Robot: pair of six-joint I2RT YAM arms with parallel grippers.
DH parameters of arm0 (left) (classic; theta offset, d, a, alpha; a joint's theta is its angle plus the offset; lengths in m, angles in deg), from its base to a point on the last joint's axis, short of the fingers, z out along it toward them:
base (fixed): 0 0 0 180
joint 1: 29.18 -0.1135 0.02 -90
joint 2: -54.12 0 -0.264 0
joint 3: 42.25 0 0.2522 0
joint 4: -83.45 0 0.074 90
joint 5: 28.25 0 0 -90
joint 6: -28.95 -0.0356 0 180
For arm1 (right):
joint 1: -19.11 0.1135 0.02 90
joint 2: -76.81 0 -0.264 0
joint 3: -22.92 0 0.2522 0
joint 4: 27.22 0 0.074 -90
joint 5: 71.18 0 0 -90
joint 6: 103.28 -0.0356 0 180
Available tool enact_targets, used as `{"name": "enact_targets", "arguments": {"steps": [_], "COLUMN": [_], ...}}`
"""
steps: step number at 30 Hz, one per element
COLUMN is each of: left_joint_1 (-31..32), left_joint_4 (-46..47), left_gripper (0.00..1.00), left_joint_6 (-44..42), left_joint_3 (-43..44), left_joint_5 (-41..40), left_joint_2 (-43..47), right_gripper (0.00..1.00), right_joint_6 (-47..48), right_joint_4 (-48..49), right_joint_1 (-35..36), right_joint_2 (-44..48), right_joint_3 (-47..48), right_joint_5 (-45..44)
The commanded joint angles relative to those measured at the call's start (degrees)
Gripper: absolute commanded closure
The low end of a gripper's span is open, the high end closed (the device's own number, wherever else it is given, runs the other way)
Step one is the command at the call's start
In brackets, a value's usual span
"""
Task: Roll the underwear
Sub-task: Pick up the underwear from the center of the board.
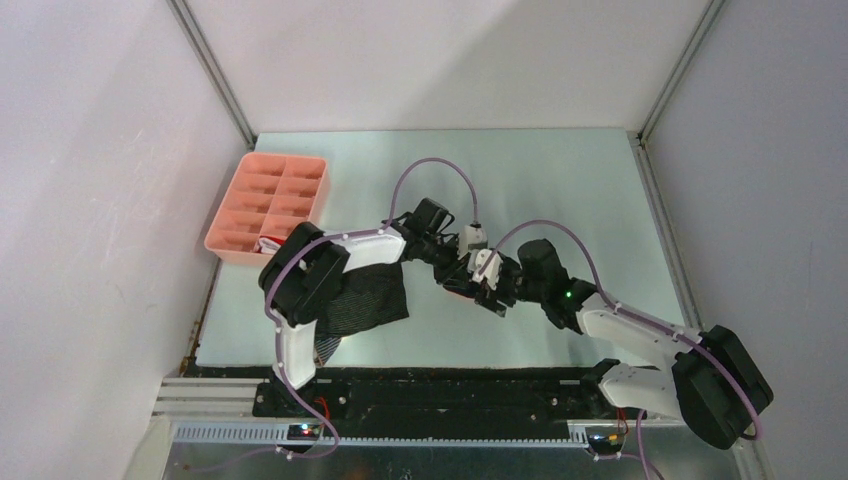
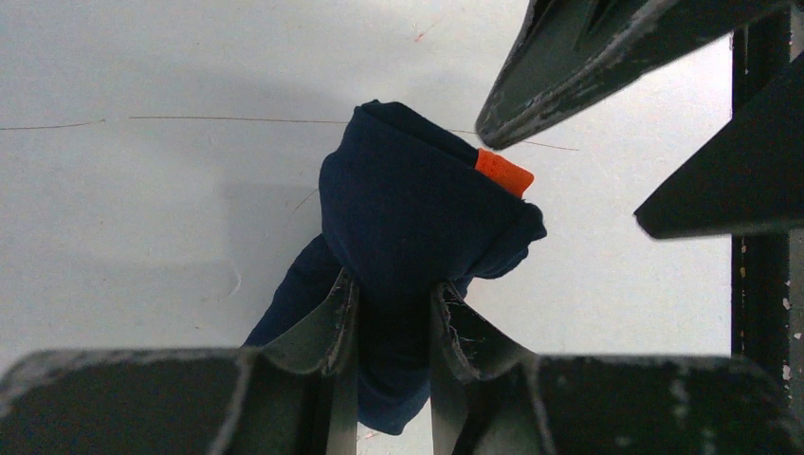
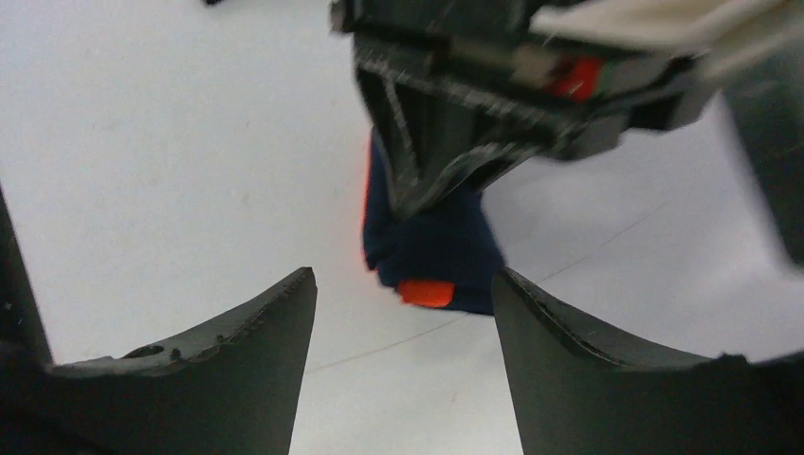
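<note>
A navy underwear point(image 2: 417, 190) with an orange band is bunched into a small roll on the table. My left gripper point(image 2: 393, 284) is shut on its near end. In the right wrist view the same navy roll point(image 3: 436, 251) lies just beyond my right gripper point(image 3: 403, 277), which is open and empty, its jaws apart on either side of the roll's orange end. In the top view both grippers meet at mid-table, left gripper point(image 1: 462, 262) and right gripper point(image 1: 490, 295), with the roll point(image 1: 456, 291) mostly hidden between them. A dark grey striped underwear point(image 1: 368, 305) lies flat under my left arm.
A pink compartment tray point(image 1: 300, 165) stands at the table's left rear, with a red and white cloth point(image 1: 268, 243) in a near compartment. White walls close the table on the left, back and right.
</note>
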Motion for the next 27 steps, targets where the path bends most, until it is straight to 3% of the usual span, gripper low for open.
{"name": "enact_targets", "arguments": {"steps": [1, 7, 14, 18, 21, 22, 23, 25, 26, 27], "left_joint_1": [-0.66, -1.65, -3.09, -3.94, -4.47, -4.57, -4.85, -5.36, -5.75, -5.87], "left_joint_4": [-16.31, -17.53, -18.63, -18.45, -18.51, -18.34, -18.09, -16.53, -15.12, -14.02], "left_gripper": [1.00, 1.00, 1.00, 1.00, 0.99, 0.95, 0.82, 0.50, 0.21, 0.15], "left_joint_6": [2.40, 1.41, -0.47, -0.93, -0.96, -0.86, -0.76, -0.87, -2.07, -2.64], "left_joint_3": [-2.62, -1.61, -0.82, 0.22, 0.70, 0.76, 0.64, -0.41, -1.45, -2.22], "left_joint_5": [-2.99, -3.05, -2.40, -2.44, -1.95, -1.31, -1.09, 1.21, 1.98, 2.86], "left_joint_2": [-3.77, -3.66, -3.69, -4.33, -4.87, -4.92, -4.87, -4.51, -4.22, -3.51], "right_gripper": [0.28, 0.25, 0.30, 0.43, 0.74, 0.83, 0.86, 0.92, 0.94, 0.95], "right_joint_6": [1.60, 6.98, 15.03, 16.70, 18.80, 19.49, 19.80, 21.01, 21.58, 21.90], "right_joint_4": [2.59, 2.96, 5.27, 1.16, -2.37, -3.77, -4.19, -5.24, -5.78, -6.08], "right_joint_1": [-0.23, -0.26, 0.63, 0.82, 0.80, 0.65, 0.63, 0.48, 0.45, 0.50], "right_joint_2": [-1.71, -9.65, -19.00, -22.34, -22.88, -22.96, -22.93, -22.81, -22.86, -22.89], "right_joint_3": [5.24, 6.77, 9.74, 13.55, 15.20, 15.33, 15.47, 15.62, 15.71, 15.89], "right_joint_5": [-0.46, 1.76, -1.13, -1.43, 0.25, 0.94, 1.30, 2.51, 3.06, 3.28]}}
